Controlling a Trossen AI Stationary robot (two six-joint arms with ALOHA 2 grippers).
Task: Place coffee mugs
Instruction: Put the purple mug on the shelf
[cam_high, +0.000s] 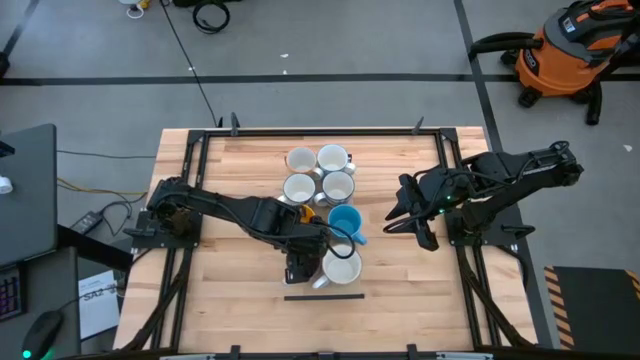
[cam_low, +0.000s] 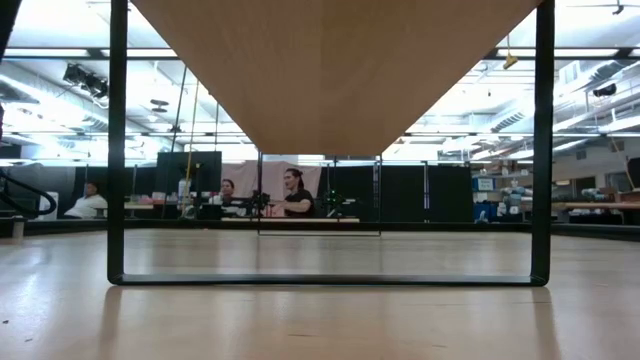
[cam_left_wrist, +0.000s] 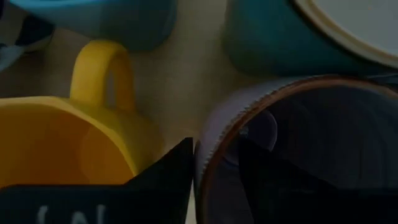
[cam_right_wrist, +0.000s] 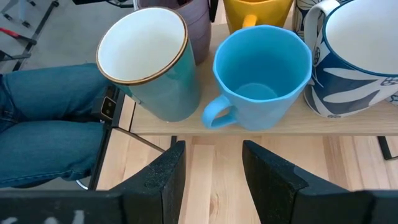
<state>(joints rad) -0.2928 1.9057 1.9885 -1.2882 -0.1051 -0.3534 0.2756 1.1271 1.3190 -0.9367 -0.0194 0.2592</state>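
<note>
Mugs (cam_high: 320, 175) are clustering mid-bench; the left gripper (cam_high: 318, 247) is straddling the purple mug's (cam_left_wrist: 298, 149) rim, fingers apart, beside a yellow mug (cam_left_wrist: 74, 143). Right gripper (cam_high: 405, 215) is hovering open near the bench's right edge.

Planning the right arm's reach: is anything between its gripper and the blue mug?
Nothing visible. Only bare table lies between the right gripper and the blue mug.
</note>
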